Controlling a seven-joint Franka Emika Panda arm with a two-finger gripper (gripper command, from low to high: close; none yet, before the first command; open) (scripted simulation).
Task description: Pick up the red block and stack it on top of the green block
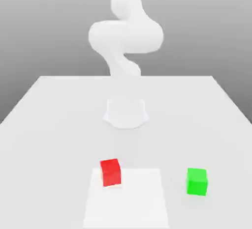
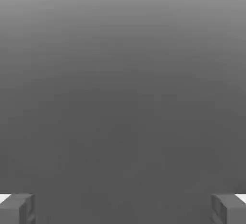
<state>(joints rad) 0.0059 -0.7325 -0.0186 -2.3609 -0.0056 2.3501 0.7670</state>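
White table (image 1: 59, 105) holds the red block (image 1: 110, 172) near its front, well apart from the green block (image 1: 197, 181) toward the exterior view's right; the gripper (image 2: 123, 208) is wide open and empty.

Red block (image 1: 110, 172) and green block (image 1: 197, 181) well apart on table (image 1: 49, 125), open room around each

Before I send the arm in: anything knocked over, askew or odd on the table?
Nothing stands out. The red block and green block both sit flat on the table, well apart, green toward the exterior view's right. Red is turned slightly off square. The claw is open with nothing in it.
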